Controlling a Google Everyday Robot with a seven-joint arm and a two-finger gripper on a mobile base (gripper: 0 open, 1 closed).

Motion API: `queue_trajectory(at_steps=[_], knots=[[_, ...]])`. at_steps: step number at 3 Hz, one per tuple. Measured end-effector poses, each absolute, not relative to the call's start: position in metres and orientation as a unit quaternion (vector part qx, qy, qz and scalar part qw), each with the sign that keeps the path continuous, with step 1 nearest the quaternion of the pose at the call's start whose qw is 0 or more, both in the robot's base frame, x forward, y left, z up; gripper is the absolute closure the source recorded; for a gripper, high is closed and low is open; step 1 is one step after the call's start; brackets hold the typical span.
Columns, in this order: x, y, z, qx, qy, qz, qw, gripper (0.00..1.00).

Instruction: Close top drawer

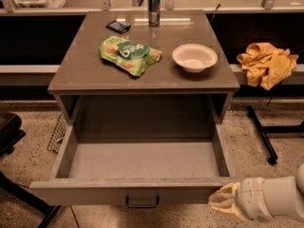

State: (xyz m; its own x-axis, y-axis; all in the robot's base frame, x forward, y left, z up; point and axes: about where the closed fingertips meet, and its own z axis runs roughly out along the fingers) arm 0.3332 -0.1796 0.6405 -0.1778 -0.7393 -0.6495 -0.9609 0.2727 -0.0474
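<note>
The top drawer (142, 160) is pulled far out of the grey-brown cabinet (95, 75) toward me, and its box is empty. Its flat front (85, 193) runs along the bottom of the view, with a small dark handle (141, 203) at its centre. My gripper (224, 202) comes in from the lower right on a white arm (275, 198). Its pale tip lies at the right end of the drawer front, just below the front's top edge.
On the cabinet top lie a green snack bag (129, 54), a white bowl (194, 57), a can (154, 8) and a small dark packet (118, 26). A yellow cloth (267, 63) hangs on the right ledge. A black stand leg (262, 135) lies on the floor at right, and a dark chair (9, 132) is at left.
</note>
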Motion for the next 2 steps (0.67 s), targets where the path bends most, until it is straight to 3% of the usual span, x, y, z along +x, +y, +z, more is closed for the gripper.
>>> queue_trajectory(at_steps=[2], knots=[[0.382, -0.150, 0.632, -0.601, 0.716, 0.190, 0.300, 1.00]])
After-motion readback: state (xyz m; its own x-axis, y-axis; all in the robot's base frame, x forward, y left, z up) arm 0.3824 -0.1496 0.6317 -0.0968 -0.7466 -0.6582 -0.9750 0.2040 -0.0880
